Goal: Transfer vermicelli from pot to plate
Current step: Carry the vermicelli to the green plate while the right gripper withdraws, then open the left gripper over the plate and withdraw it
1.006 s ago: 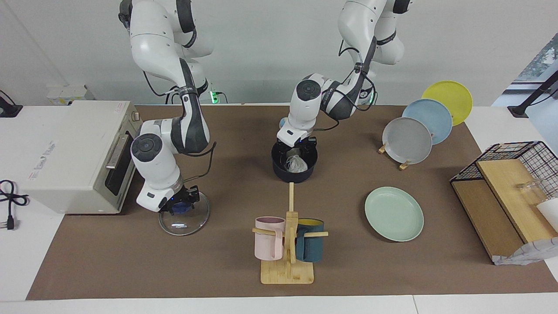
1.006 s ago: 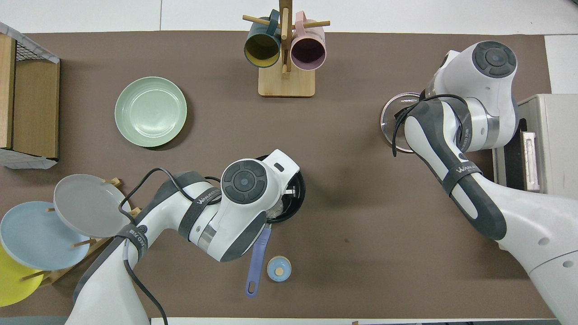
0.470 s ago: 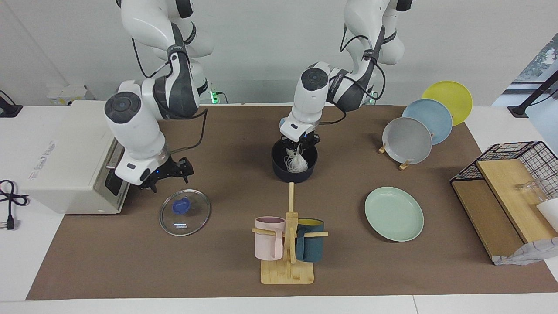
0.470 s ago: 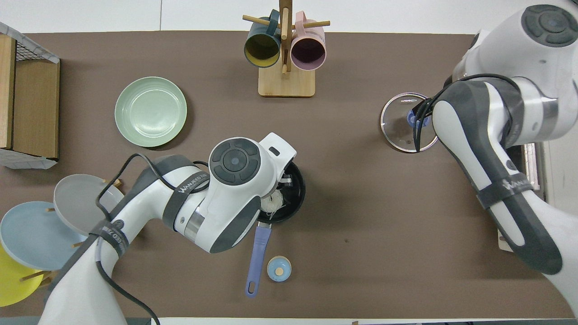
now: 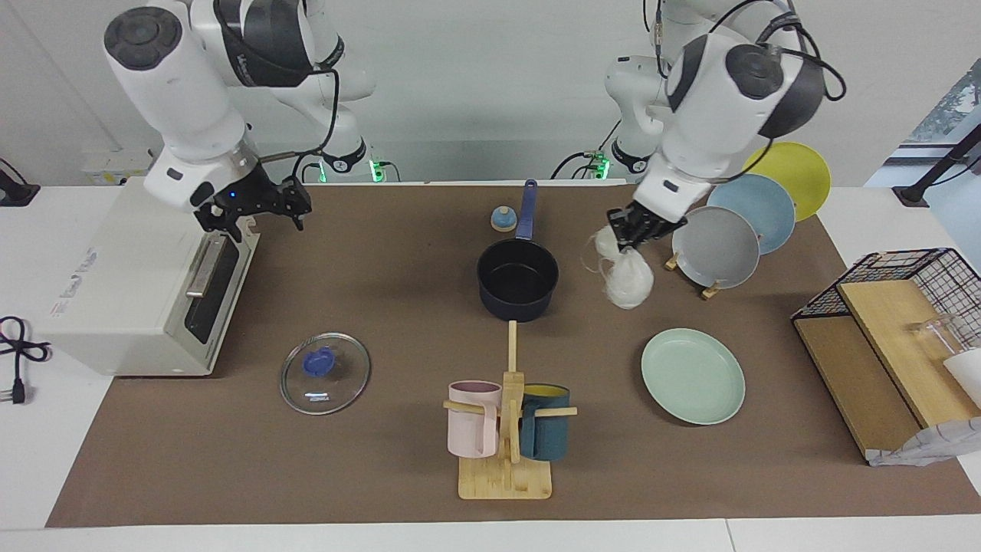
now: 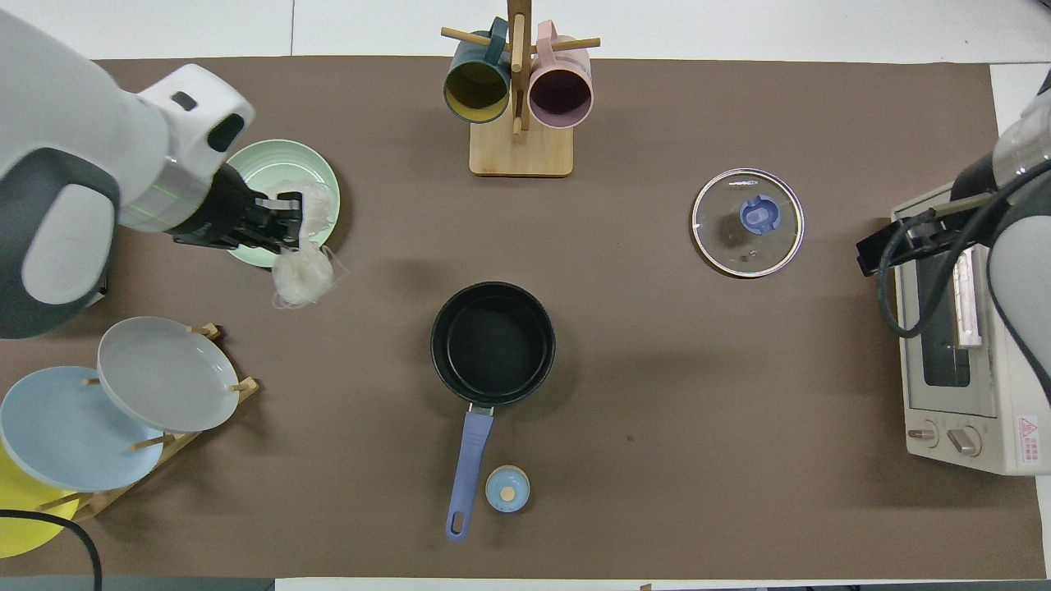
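Your left arm is raised high and bent down toward the left arm's end of the counter (image 5: pixel 383 491), its left tool (image 5: pixel 634 228) up in the air beside the pot (image 5: pixel 518 287) and pinched shut on the vermicelli (image 5: pixel 627 277). The two joined nests dangle below it, clear of the pot and not yet on the mint plate (image 5: pixel 693 376). Your right arm waits high, its right tool (image 5: pixel 253 207) spread open over the toaster oven (image 5: pixel 130 276).
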Controlling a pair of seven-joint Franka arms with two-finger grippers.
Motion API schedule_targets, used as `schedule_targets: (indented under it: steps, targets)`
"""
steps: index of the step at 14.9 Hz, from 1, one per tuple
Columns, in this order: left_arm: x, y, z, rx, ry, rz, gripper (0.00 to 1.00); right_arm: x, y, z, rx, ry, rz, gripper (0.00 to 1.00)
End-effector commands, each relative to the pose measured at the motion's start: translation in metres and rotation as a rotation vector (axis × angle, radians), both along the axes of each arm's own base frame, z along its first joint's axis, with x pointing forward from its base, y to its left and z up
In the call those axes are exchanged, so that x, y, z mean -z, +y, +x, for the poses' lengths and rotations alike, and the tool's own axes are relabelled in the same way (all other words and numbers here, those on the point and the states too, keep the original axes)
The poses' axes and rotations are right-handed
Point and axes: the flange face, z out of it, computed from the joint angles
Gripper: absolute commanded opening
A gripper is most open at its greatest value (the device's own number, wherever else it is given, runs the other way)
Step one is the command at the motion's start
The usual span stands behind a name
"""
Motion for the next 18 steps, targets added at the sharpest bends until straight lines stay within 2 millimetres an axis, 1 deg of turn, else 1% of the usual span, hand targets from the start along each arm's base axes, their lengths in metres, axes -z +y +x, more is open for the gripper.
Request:
schedule_targets:
  steps: [1, 3, 4, 5, 6, 7, 9, 11, 12, 13, 14, 15, 16, 17, 18]
  targets:
    - [0.046, 0.049, 0.03, 0.006, -0.036, -0.031, 0.0, 0.009, -0.011, -0.002, 0.036, 0.013, -0.009, 1.0]
    - [0.08, 0.071, 0.052, -0.001, -0.057, -0.031, 0.0, 0.011, -0.014, -0.004, 0.041, 0.027, -0.01, 1.0]
    - [0.097, 0.08, 0.06, 0.0, -0.073, -0.032, 0.0, 0.011, -0.022, -0.005, 0.053, 0.033, -0.011, 1.0]
    - [0.109, 0.085, 0.066, 0.001, -0.083, -0.031, 0.0, 0.012, -0.025, -0.006, 0.06, 0.044, -0.013, 1.0]
    - [0.122, 0.086, 0.071, 0.007, -0.081, -0.025, 0.0, 0.014, -0.027, -0.009, 0.063, 0.065, -0.014, 1.0]
    - [0.13, 0.087, 0.074, 0.018, -0.088, -0.008, 0.0, 0.014, -0.028, -0.014, 0.065, 0.067, -0.013, 1.0]
    - [0.15, 0.086, 0.08, 0.024, -0.092, 0.001, 0.0, 0.01, -0.029, -0.018, 0.066, 0.06, -0.012, 1.0]
    - [0.162, 0.087, 0.084, 0.027, -0.107, 0.0, 0.0, 0.009, -0.03, -0.029, 0.069, 0.051, -0.01, 1.0]
    - [0.168, 0.086, 0.087, 0.046, -0.116, 0.008, 0.0, 0.01, -0.033, -0.031, 0.073, 0.038, -0.008, 1.0]
    - [0.172, 0.087, 0.089, 0.077, -0.131, 0.022, 0.0, 0.011, -0.032, -0.03, 0.07, 0.034, -0.008, 1.0]
    - [0.183, 0.089, 0.092, 0.097, -0.139, 0.027, 0.0, 0.011, -0.032, -0.03, 0.07, 0.034, -0.008, 1.0]
    - [0.188, 0.089, 0.094, 0.104, -0.149, 0.027, 0.0, 0.011, -0.032, -0.031, 0.073, 0.035, -0.007, 1.0]
    - [0.194, 0.089, 0.091, 0.114, -0.146, 0.028, 0.0, 0.011, -0.032, -0.031, 0.071, 0.032, -0.006, 1.0]
    - [0.195, 0.088, 0.09, 0.128, -0.146, 0.028, 0.0, 0.01, -0.037, -0.028, 0.077, 0.013, -0.007, 1.0]
    - [0.194, 0.088, 0.09, 0.127, -0.146, 0.027, 0.65, 0.011, -0.041, -0.026, 0.086, 0.005, -0.005, 1.0]
